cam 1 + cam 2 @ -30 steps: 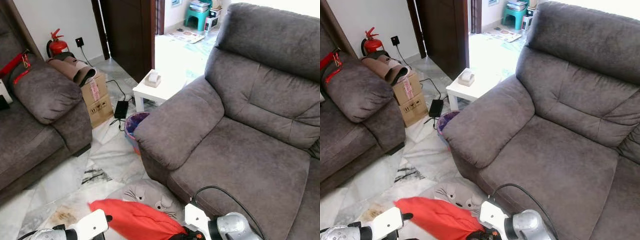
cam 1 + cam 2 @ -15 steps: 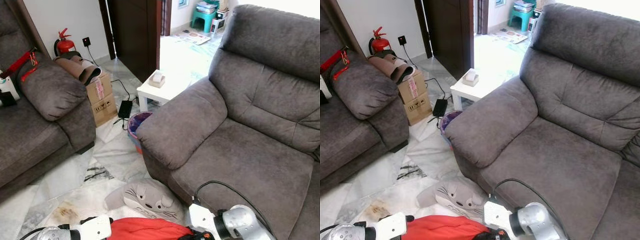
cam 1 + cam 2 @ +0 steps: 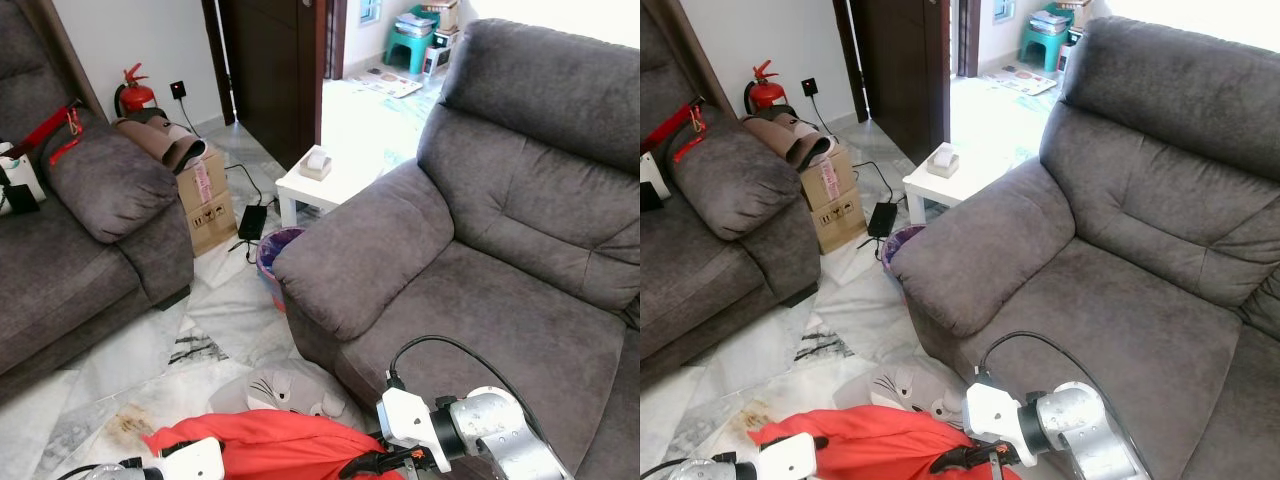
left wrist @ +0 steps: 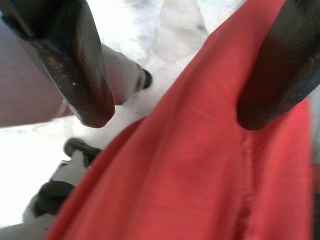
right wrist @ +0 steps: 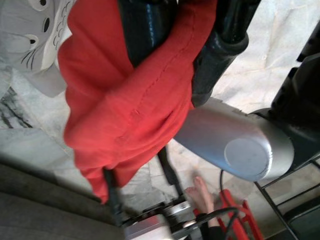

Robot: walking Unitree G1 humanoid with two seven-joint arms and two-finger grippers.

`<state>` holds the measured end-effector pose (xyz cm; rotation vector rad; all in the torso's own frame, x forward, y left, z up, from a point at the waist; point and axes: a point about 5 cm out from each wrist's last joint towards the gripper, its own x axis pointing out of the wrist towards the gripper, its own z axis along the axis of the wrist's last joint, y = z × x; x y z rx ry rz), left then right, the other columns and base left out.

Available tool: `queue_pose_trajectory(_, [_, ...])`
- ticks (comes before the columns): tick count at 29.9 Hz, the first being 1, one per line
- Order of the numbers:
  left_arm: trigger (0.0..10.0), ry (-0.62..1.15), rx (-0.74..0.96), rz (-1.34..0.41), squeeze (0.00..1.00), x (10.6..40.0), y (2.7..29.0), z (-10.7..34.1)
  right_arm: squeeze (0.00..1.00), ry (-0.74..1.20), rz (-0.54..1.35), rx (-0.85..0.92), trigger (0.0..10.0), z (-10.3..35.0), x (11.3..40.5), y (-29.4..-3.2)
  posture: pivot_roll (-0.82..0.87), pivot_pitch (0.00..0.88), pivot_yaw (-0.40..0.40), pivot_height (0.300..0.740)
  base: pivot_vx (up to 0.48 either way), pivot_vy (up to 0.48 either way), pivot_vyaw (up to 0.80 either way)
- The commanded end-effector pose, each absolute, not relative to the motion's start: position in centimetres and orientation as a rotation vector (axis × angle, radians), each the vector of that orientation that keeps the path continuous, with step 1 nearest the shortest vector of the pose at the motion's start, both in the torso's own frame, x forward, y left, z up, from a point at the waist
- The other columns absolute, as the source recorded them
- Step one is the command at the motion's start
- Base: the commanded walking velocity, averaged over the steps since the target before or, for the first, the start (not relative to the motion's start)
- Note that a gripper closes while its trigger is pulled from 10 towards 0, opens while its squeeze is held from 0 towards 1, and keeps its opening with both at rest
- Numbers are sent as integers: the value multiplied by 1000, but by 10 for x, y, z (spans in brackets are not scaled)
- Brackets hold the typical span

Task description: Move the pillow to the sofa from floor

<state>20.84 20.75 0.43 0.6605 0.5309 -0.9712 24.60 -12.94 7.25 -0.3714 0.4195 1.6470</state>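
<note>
Spanning the lower centre of the frame, the red cloth (image 3: 265,447) lies with its long axis left-to-right, above the floor (image 3: 140,350). Right gripper (image 5: 185,35) pinches it; left gripper (image 4: 175,105) straddles it, fingers apart.

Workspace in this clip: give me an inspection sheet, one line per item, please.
Surface: marble floor, stained patch near the robot.
Job's things: grey cat-face pillow on the floor by the sofa; sofa seat bare.
Clutter: red cloth off the floor between both hands; cardboard box; purple bin.
Grippers: right hand clamped on the cloth's edge; left hand open, fingers straddling the cloth.
Cables: black cable looping over the right wrist; black adapter with its lead on the floor.
Surroundings: second sofa, white side table, fire extinguisher.
</note>
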Motion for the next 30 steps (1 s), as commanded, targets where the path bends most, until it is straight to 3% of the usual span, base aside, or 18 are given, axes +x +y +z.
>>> queue_pose_trajectory(1, [10000,516,674,-945,1000,212,213,8,0,335,1690,-368,10000,86,245,-124,93,90,11,740,0,0,0])
queue_pose_trajectory(9, [10000,428,708,-931,1000,224,217,24,0,386,1660,-368,10000,79,239,-127,98,104,9,740,0,0,0])
queue_pose_trajectory(17, [10000,569,692,-923,1000,217,238,12,0,338,1665,-357,10000,93,241,-126,91,115,9,740,0,0,0])
queue_pose_trajectory(30, [10000,646,707,-931,1000,208,247,-2,0,281,1697,-366,10000,119,239,-131,78,121,-2,740,0,0,0])
